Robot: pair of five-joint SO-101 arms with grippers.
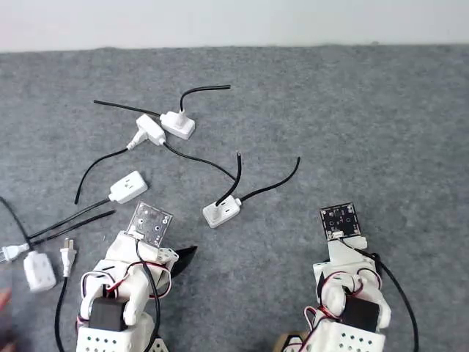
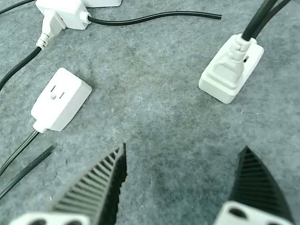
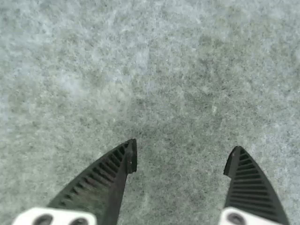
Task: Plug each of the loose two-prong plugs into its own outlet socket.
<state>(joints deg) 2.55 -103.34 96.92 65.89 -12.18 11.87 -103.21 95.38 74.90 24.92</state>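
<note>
Grey felt (image 1: 381,110) stretches beyond the right hand (image 3: 183,146), perhaps to a wall (image 1: 234,22).

My right end effector (image 3: 184,147) hangs over the tabletop (image 3: 140,56), jaws spread wide. Both fingers (image 3: 108,180) are black, ribbed on their inner faces, tapering to points, with white mounts (image 3: 54,218) at their bases. Grey felt-like covering shows in the gap between them.

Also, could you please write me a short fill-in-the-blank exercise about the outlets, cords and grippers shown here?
1. The left gripper and the right gripper are both ____.
2. The outlet whose slots face up has ____ plug in it.
3. The plugged outlet has ____ cords.
Missing words: open; no; black.
</note>
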